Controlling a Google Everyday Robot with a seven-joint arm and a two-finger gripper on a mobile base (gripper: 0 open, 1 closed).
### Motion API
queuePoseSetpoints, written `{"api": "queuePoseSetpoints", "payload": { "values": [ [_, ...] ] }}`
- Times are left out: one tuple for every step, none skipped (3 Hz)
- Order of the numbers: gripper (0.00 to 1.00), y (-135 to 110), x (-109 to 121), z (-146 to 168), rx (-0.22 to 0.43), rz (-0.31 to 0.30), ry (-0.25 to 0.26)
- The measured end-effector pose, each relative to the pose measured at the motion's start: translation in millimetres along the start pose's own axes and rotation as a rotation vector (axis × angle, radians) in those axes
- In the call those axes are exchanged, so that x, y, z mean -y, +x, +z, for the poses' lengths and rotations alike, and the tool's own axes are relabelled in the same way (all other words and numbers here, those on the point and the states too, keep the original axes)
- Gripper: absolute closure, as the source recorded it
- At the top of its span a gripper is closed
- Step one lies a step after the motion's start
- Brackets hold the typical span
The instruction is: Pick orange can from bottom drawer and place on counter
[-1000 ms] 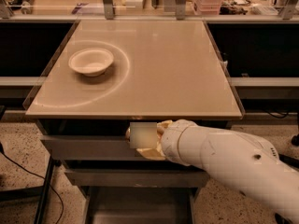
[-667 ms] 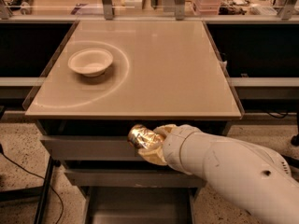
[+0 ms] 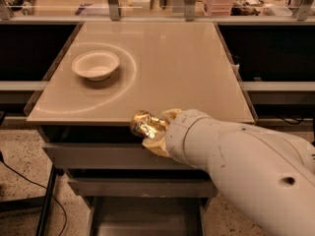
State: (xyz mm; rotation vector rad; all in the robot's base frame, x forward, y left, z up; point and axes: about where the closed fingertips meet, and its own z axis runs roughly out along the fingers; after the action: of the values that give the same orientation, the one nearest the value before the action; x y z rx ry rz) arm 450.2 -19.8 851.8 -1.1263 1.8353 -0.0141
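The gripper [image 3: 156, 131] is at the front edge of the counter [image 3: 172, 68], a little left of the middle of that edge; its two fingers are clamped around the orange can [image 3: 141, 124], which is held up just at the counter's front rim. The white arm [image 3: 236, 166] reaches in from below the counter's front right corner; the white bowl [image 3: 95, 64] sits on the counter's rear left part, well apart from the can. The bottom drawer [image 3: 147, 220] stands open under the counter, beneath two grey drawer fronts [image 3: 98, 154].
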Motion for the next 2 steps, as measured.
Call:
{"api": "queuePoseSetpoints", "payload": {
  "values": [
    [1.00,-27.7,16.6,1.7,0.031,-0.083,0.000],
    [1.00,-45.0,37.5,21.4,0.046,-0.149,-0.027]
  ]
}}
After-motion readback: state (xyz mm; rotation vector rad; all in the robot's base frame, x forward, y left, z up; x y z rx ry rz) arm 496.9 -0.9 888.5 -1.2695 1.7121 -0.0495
